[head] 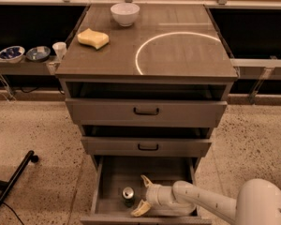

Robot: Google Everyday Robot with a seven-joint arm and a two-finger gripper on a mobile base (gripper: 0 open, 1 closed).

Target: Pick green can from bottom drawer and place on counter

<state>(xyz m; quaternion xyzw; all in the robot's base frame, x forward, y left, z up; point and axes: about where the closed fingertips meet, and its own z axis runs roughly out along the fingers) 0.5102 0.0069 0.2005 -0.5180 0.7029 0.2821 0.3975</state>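
Camera view shows you the claw (137,195) released, fingers spread wide, low inside the bottom drawer (168,170). The green can (128,194) stands upright on the drawer floor just beside the fingertips, ungripped.

I see a test room set up like a little kitchen. One drawer cabinet (145,112) stands alone on a speckled stone floor (37,135). Its counter (178,60) has a white circle (137,60) drawn on it. A white bowl (125,14) and a yellow sponge (93,38) sit on the counter. Left of the cabinet, a low shelf (23,65) holds small bowls (11,53) and a cup (59,49). My gripper (143,195) is down in the cabinet's bottom drawer (117,172), fingers spread apart.
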